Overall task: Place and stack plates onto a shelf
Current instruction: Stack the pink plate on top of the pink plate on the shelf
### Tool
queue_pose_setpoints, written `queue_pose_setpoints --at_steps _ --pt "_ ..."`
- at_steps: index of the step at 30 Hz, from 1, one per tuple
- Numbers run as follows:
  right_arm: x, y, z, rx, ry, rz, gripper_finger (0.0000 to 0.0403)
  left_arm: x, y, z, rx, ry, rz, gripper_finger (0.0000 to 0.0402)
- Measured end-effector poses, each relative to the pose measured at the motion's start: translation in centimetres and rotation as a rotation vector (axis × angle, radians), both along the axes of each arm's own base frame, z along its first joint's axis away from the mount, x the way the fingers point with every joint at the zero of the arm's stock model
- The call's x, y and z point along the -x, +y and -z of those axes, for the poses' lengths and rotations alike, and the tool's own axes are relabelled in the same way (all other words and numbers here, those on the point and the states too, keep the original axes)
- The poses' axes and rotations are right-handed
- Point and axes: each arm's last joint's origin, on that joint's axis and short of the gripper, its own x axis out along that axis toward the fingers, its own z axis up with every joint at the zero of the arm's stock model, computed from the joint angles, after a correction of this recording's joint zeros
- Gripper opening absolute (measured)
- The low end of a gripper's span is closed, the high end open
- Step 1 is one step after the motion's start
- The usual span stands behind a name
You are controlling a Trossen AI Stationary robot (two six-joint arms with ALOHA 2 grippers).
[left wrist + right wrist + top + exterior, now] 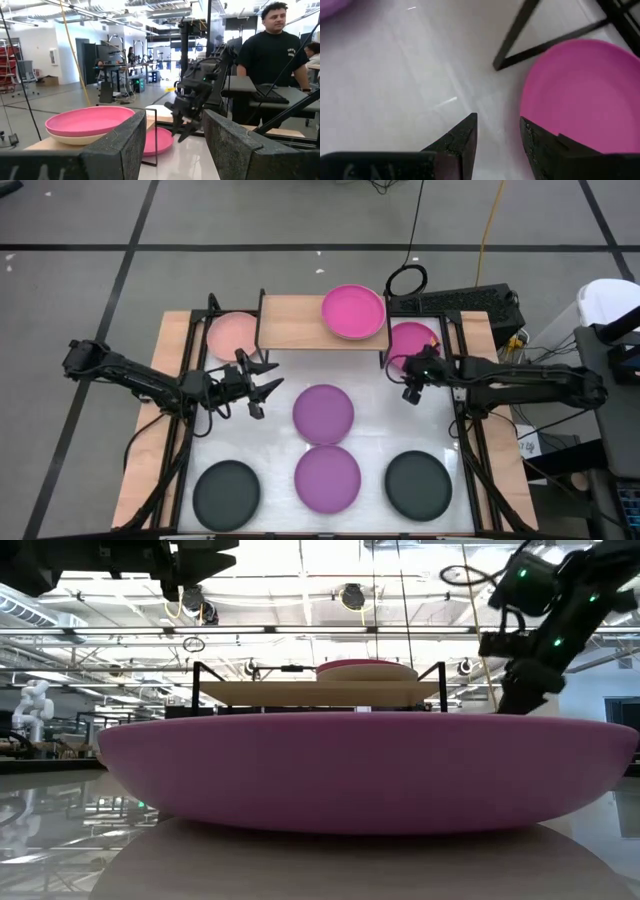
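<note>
The light-wood shelf (pixel 295 322) stands at the table's far side. On its right half a magenta plate (pixel 353 310) sits stacked on the beige plate (pixel 75 138). A second magenta plate (pixel 415 338) lies on the table right of the shelf. The salmon plate (pixel 230 335) lies to the shelf's left. Two purple plates (pixel 323 412) (pixel 328 477) and two black plates (pixel 226 493) (pixel 418 484) lie nearer. My right gripper (pixel 497 132) is open and points down at the table magenta plate's near-left rim (pixel 527 107). My left gripper (pixel 262 390) is open and empty, near the shelf's left end.
The shelf's thin black legs (pixel 517 32) stand close beside the right gripper. Black frame rails run along the table's left and right edges (pixel 470 440). White tabletop shows between the shelf and the purple plates (pixel 290 370). A person (pixel 272 55) stands beyond the table.
</note>
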Motion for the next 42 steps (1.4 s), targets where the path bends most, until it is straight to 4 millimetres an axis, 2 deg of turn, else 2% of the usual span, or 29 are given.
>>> queue_pose_setpoints --at_steps 3,10,21,24,26,31,37,42 --pt "-0.3 -0.7 1.1 -0.006 0.004 0.049 0.0132 0.0 0.0 0.0 0.0 0.0 0.0 0.02" --pt "-0.2 -2.3 3.8 0.066 0.147 0.091 0.0132 0.0 0.0 0.0 0.0 0.0 -0.002 0.02" --pt "-0.5 -3.3 5.9 0.067 0.121 0.145 0.0132 0.0 0.0 0.0 -0.008 0.004 -0.013 0.02" --pt "-0.4 -3.3 6.0 0.067 0.125 0.137 0.0125 0.0 0.1 0.0 -0.009 0.006 -0.029 0.02" --pt "-0.4 -3.3 6.0 0.06 0.122 0.147 0.0106 0.0 0.2 0.0 -0.012 0.006 -0.034 0.02" --pt "-0.4 -3.2 6.1 0.05 0.113 0.166 0.0019 0.0 0.3 0.0 -0.048 0.019 -0.05 0.02" --pt "-0.2 -3.2 5.6 0.058 0.084 0.199 0.0007 0.0 0.3 0.0 -0.031 0.014 -0.046 0.02" --pt "0.0 -3.2 4.1 0.097 -0.023 0.256 0.0003 0.0 0.3 0.0 -0.032 0.014 -0.046 0.02"
